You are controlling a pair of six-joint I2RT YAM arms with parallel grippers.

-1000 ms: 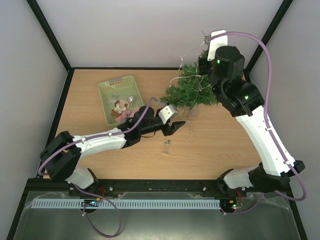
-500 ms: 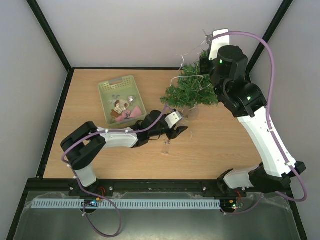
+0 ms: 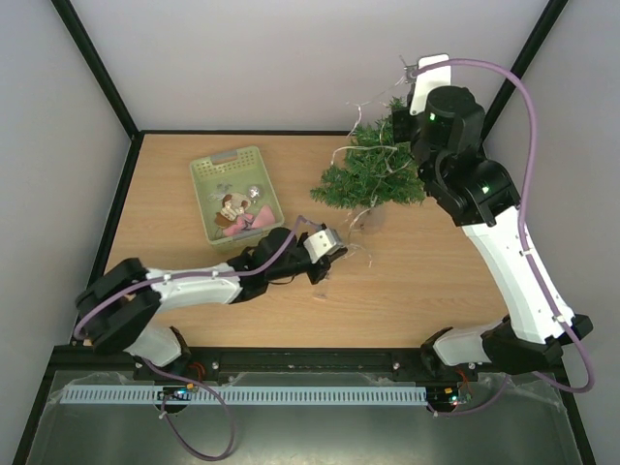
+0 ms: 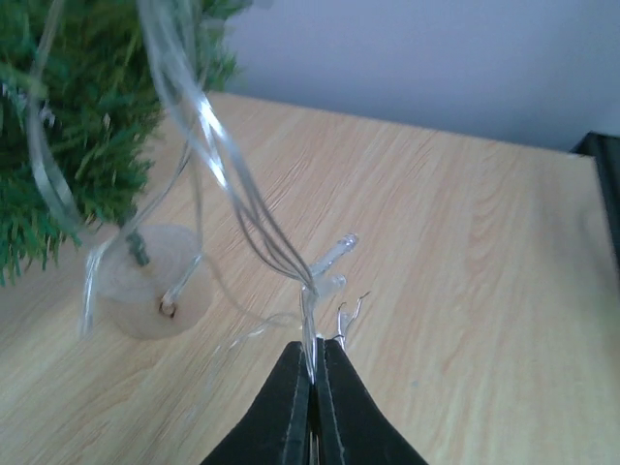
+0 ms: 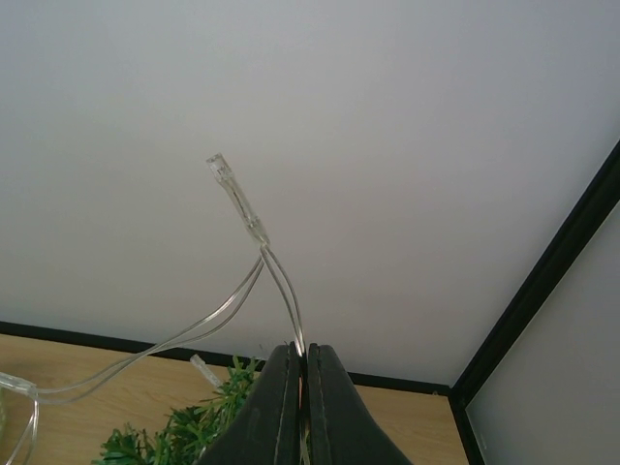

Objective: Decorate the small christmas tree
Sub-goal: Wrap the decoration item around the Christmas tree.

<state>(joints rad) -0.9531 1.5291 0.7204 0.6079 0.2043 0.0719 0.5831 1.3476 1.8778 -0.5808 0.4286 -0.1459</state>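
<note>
- Left wrist view: the left end effector (image 4: 312, 354) has its black fingers pressed together on the thin strands of a clear plastic light string with small transparent bulbs (image 4: 232, 184), low over the light wooden surface (image 4: 465, 242).
- From that pinch the strands rise up and to the left, towards the small christmas tree (image 4: 87, 126), whose bushy dark green branches fill the upper left corner of this view.
- The tree's round translucent base (image 4: 155, 286) sits on the surface just beside the pinched strands.
- Right wrist view: the right end effector (image 5: 302, 358) is clamped on two strands of the light string, with one bulb standing above its tips against the pale wall.
- Top external view: the tree stands right of centre near the back of the surface, with the right arm raised over its top.
- A pale green plastic basket (image 3: 208, 174) of small ornaments (image 3: 237, 213) lies well to the tree's left.
</note>
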